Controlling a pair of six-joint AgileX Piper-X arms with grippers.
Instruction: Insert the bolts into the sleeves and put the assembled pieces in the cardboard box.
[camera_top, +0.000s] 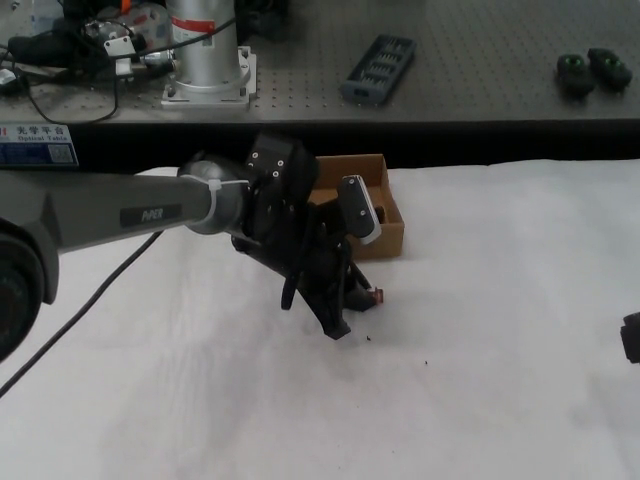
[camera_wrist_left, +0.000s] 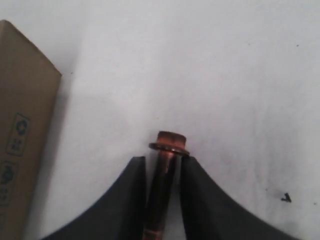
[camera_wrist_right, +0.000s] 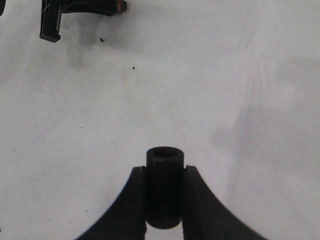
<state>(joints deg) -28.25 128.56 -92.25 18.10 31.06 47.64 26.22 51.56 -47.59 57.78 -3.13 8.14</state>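
The left gripper (camera_wrist_left: 163, 167) is closing on the copper bolt (camera_wrist_left: 169, 142). The shank lies between the two fingers and the flanged head sticks out just past their tips. The right gripper (camera_wrist_right: 164, 172) clamps the black sleeve (camera_wrist_right: 164, 192), with its open end beyond the fingertips. Both hang over the white cloth (camera_top: 480, 300). The left gripper is just on the near side of the cardboard box (camera_top: 388, 228), which sits at the cloth's far edge.
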